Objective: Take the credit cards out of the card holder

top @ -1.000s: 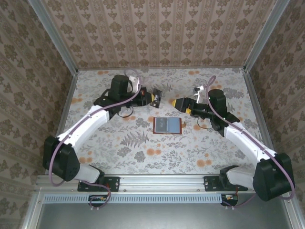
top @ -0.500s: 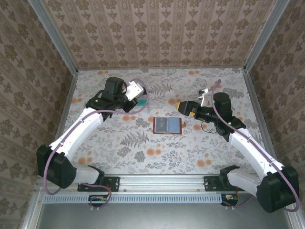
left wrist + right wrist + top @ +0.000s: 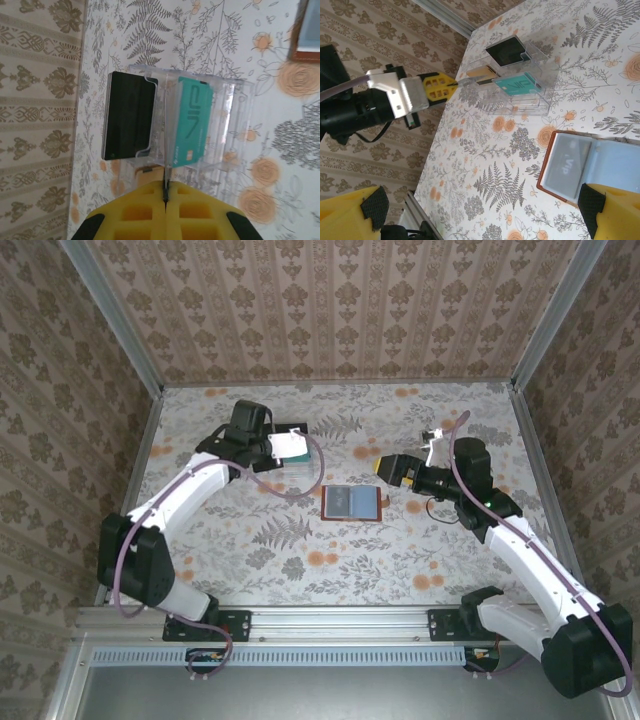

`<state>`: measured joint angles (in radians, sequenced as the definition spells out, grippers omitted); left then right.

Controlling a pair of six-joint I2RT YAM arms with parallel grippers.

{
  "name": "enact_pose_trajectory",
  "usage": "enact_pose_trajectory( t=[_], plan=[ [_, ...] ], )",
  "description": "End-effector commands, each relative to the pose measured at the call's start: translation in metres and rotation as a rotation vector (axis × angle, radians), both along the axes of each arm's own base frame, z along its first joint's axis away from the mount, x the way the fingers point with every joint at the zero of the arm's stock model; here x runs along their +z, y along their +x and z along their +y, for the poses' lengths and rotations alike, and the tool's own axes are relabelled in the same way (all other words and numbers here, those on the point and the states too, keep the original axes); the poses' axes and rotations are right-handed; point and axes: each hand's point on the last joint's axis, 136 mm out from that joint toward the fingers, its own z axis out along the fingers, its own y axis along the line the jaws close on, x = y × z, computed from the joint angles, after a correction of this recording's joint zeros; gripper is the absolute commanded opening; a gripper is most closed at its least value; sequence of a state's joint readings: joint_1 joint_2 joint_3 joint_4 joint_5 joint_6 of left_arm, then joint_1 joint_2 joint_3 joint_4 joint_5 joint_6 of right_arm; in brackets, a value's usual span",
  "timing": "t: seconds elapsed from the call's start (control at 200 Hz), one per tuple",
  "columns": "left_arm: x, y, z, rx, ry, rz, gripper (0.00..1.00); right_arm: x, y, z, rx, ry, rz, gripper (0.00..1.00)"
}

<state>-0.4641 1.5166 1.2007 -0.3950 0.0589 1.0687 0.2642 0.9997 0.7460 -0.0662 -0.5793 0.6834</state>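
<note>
- Jaws of the left gripper [image 3: 166, 192] are pressed together on a greyish card [image 3: 481, 72], which the left wrist camera sees edge-on as a thin line between the yellow fingers [image 3: 135, 220]
- That card is held over the clear tray [image 3: 227, 100] at the far left of the table [image 3: 300, 560], in line with the divider between two compartments; whether it touches the tray cannot be told
- A black card [image 3: 127, 116] lies in one compartment of the tray and a teal card [image 3: 192, 122] in the one beside it
- The card holder [image 3: 352, 502] lies open and flat near the table's middle, with a reddish-brown rim around a blue-grey inside, well apart from the tray
- A grey card [image 3: 567, 167] marked "Vip" sits in the half of the holder nearer the tray
- The right gripper [image 3: 388, 468] has its jaws spread wide with nothing between them; it is near the far right corner of the card holder, not touching it
</note>
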Motion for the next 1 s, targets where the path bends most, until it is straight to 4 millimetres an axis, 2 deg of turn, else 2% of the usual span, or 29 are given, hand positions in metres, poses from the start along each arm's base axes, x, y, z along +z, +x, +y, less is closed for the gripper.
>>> enact_pose_trajectory(
  t=[0.0,0.385,0.405,0.525,0.995],
  plan=[
    [0.013,0.020,-0.012,-0.080,0.031,-0.091,0.00,-0.004,-0.003,-0.006,-0.024,-0.011,0.007,1.00],
    [-0.004,0.052,-0.030,-0.110,0.047,-0.098,0.00,-0.010,0.002,-0.006,-0.029,-0.022,0.025,1.00],
    [-0.005,0.059,-0.018,-0.083,0.048,-0.096,0.00,-0.010,0.003,-0.006,-0.030,-0.023,0.025,1.00],
    [-0.011,0.066,-0.018,-0.078,0.051,-0.089,0.00,-0.011,0.005,-0.005,-0.027,-0.025,0.030,1.00],
    [-0.026,0.071,-0.024,-0.089,0.023,-0.039,0.00,-0.019,0.014,-0.002,-0.020,-0.022,0.053,1.00]
  ],
)
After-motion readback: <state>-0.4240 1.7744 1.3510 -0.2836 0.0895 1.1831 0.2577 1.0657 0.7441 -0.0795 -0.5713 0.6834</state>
